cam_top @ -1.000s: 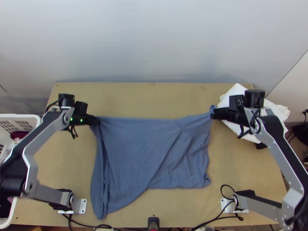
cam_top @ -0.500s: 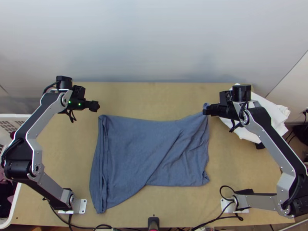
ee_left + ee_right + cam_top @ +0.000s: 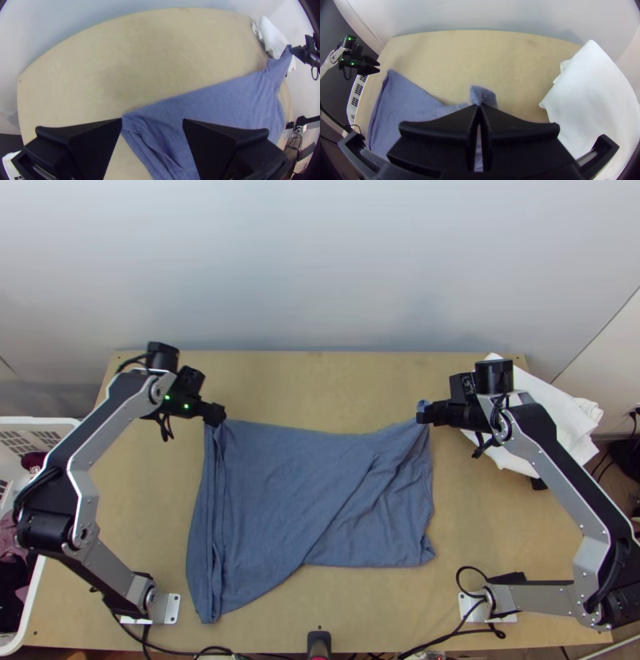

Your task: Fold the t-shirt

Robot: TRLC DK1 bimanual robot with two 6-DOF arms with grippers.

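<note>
1. Left end effector [image 3: 215, 414] of mine is at the left of the top view, over the upper-left corner of the blue t-shirt [image 3: 280, 484]; my right end effector [image 3: 426, 413] pinches its upper-right corner, right of the middle. Between them the shirt lies across the wooden desk [image 3: 320, 384], broad and roughly rectangular, its left side longer and trailing to the lower left. Long narrow folds run down that side, and a slanting crease crosses the middle. I judge it light, limp jersey: it would sag between my holds, slide easily over the smooth board and crease rather than tear.

2. Left wrist view: my black fingers are spread wide at the bottom, with the shirt's corner showing in the gap, lower middle. The layers bunch a little there, fine-grained and matt. I would take hold just inside that corner, through every layer; a shallow bite might catch only the top one.

3. Right wrist view: my fingers are pressed together on the shirt, a soft tuft poking past their tips at the centre. So small a pinch should hold cloth this light, if I pull gently. At the right lies a white cloth [image 3: 586, 100], smoother and loosely draped.
</note>
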